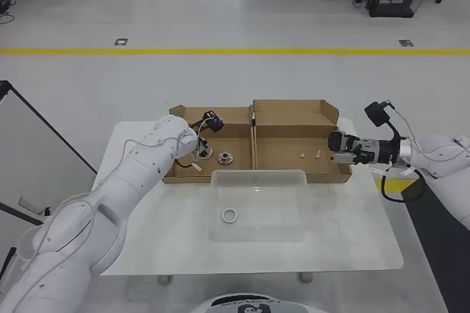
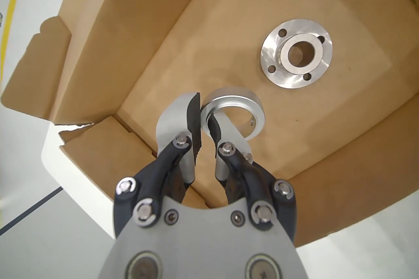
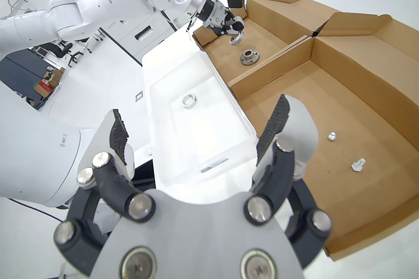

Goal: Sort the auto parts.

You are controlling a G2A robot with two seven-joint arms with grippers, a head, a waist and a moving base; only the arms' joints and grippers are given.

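My left gripper (image 2: 203, 112) is shut on the rim of a silver metal ring (image 2: 234, 98), held just above the floor of the left cardboard box (image 1: 189, 174). A silver flange (image 2: 296, 58) with bolt holes lies on that box's floor beside the ring. From the right wrist view, the left gripper (image 3: 236, 33) hangs beside the flange (image 3: 249, 57). My right gripper (image 1: 334, 148) is open with nothing in it at the right end of the right cardboard box (image 1: 294, 109). Two small bolts (image 3: 332, 136) (image 3: 358, 165) lie in that box. Another ring (image 1: 230, 214) rests in the clear tray (image 1: 258, 176).
The two cardboard boxes stand side by side at the back of the white table (image 1: 360, 242), their flaps up. The clear tray sits in front of them at the table's middle. Bare table lies on both sides of the tray.
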